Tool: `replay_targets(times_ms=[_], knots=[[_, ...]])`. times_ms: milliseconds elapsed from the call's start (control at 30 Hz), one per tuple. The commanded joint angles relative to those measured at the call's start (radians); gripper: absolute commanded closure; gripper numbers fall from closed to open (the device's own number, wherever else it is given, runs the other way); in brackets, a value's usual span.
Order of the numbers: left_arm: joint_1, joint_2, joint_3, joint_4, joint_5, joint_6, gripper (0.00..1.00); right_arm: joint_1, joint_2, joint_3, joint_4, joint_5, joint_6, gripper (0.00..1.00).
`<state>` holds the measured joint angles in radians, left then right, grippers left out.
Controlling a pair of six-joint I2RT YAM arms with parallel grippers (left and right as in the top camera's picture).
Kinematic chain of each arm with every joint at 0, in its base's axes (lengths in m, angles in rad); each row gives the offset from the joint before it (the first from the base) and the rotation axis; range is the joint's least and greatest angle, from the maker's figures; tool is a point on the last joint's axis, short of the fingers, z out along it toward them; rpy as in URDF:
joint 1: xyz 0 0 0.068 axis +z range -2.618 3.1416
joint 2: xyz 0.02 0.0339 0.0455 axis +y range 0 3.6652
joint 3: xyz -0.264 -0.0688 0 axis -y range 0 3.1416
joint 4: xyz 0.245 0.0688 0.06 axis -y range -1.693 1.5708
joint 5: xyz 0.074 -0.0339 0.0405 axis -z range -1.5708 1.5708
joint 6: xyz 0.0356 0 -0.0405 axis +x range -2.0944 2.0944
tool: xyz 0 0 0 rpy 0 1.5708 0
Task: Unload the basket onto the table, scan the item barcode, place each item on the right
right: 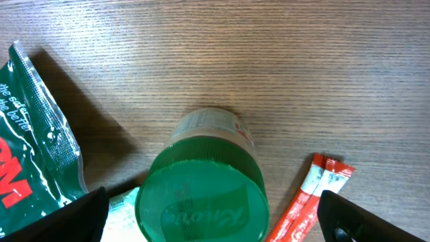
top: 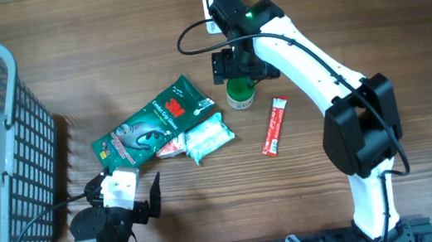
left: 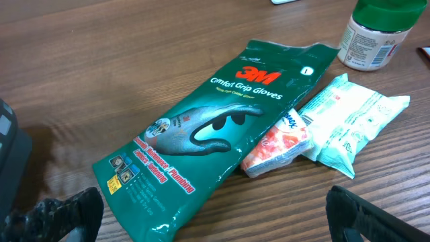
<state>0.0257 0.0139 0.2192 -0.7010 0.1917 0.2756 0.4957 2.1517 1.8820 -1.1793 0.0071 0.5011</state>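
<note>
A wooden surface is seen from above, with a small upright jar near its middle. The jar is judged to be the item to be scanned. It stands directly beneath the right fingers, which are spread wide and hold nothing. In the wrist view one finger is seen to each side of the lid, apart from it.

The jar's long axis is vertical, so its round green lid is turned straight up toward those fingers. A plain descent would probably be called for to close on it. The right arm is by far the nearer. The left fingers, also spread wide and empty, are placed near the front edge and pointed at a glossy green packet of 3M Comfort Grip Gloves.

The lid is smooth plastic with raised script lettering, and the body below it is a pale cylinder with a printed label. A barcode can be made out.

Against the packet lies a crinkled soft pack with orange print, touched by a teal-and-white pillow pack. Red stick sachets lie near the jar on its right. A grey mesh basket stands at the left edge.
</note>
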Motion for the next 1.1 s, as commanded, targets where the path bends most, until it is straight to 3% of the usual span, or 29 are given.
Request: replay_targets(times_ms=[0,200,333,633,833,900,1067], knots=[[0.005,-0.007,-0.004,0.000,-0.002,0.008,0.00,-0.001,0.098,0.014,0.008,-0.016,0.024,0.01],[0.005,-0.007,-0.004,0.000,-0.002,0.008,0.00,-0.001,0.181,0.014,0.044,-0.093,0.026,0.03],[0.005,-0.007,-0.004,0.000,-0.002,0.008,0.00,-0.001,0.183,-0.006,0.073,-0.092,0.051,0.20],[0.005,-0.007,-0.004,0.000,-0.002,0.008,0.01,-0.001,0.183,-0.066,0.086,-0.085,0.087,0.19],[0.005,-0.007,-0.004,0.000,-0.002,0.008,0.00,-0.001,0.183,-0.087,0.080,-0.119,0.100,0.32],[0.005,-0.007,-0.004,0.000,-0.002,0.008,0.00,-0.003,0.183,-0.081,0.071,-0.172,0.043,0.36],[0.005,-0.007,-0.004,0.000,-0.002,0.008,0.00,-0.051,0.176,0.075,-0.185,-0.350,-0.107,0.37]])
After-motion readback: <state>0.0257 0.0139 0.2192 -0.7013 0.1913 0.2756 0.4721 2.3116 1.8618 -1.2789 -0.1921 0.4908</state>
